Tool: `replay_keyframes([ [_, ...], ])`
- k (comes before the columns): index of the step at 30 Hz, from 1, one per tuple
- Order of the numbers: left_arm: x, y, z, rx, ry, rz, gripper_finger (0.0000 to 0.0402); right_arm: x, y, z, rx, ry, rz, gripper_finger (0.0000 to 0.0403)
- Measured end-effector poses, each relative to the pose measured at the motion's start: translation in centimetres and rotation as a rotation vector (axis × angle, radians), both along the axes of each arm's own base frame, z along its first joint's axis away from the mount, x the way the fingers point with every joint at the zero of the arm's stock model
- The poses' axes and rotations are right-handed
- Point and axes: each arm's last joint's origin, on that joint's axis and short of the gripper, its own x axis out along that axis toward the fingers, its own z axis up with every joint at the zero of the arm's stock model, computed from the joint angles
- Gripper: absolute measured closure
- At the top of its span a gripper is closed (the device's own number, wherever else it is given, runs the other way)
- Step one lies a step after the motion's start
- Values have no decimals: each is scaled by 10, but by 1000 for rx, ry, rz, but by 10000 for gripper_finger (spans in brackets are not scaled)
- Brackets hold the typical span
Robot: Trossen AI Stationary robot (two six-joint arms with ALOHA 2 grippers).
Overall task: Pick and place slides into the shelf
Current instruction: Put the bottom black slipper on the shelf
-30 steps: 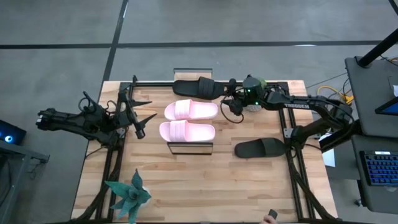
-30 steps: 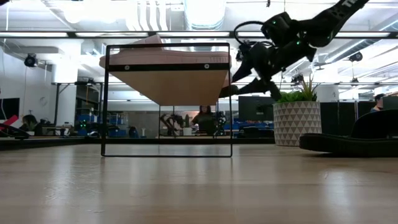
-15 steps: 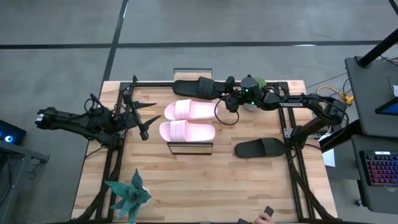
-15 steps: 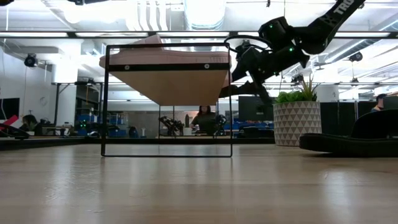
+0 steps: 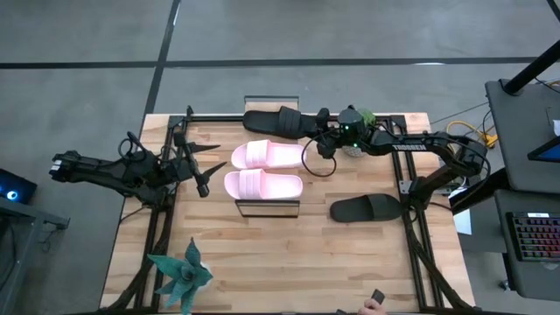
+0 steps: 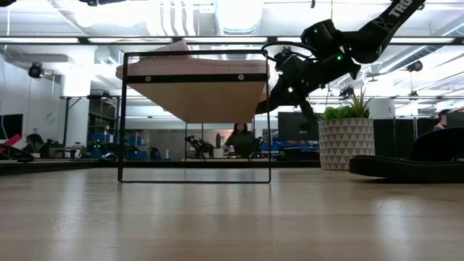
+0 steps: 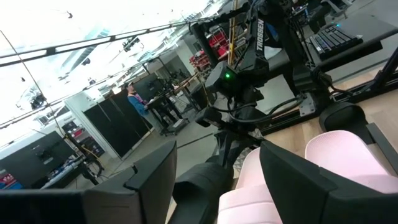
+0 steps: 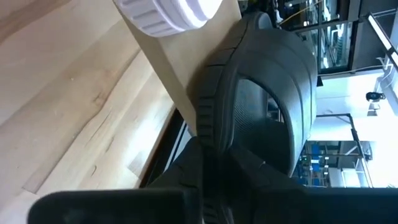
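Presently the right gripper [image 5: 320, 131] is at the far side of the bench [image 5: 262, 254], at the right end of the black slide [image 5: 278, 123] that lies on the shelf [image 5: 268, 207]. In the right wrist view its jaws are closed on that slide's edge [image 8: 214, 124], though the view is so close that the grip looks firm rather than proves it. The two pink slides [image 5: 266, 169] sit side by side on the shelf, just nearer than the black one. The second black slide [image 5: 366, 208] rests on the bench to the right, well apart from the shelf. The left gripper [image 5: 203, 163] hangs left of the shelf with jaws apart and empty. A potted plant [image 5: 181, 276] stands at the near left corner.
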Motion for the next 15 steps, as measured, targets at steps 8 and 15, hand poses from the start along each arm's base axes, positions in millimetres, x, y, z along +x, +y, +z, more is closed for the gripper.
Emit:
replay_keyframes([
  [8,0,0,0,0,0,0,187,2,3,2,22,-40,125,373],
  [15,0,0,0,-1,-1,5,187,2,4,2,30,-41,150,373],
])
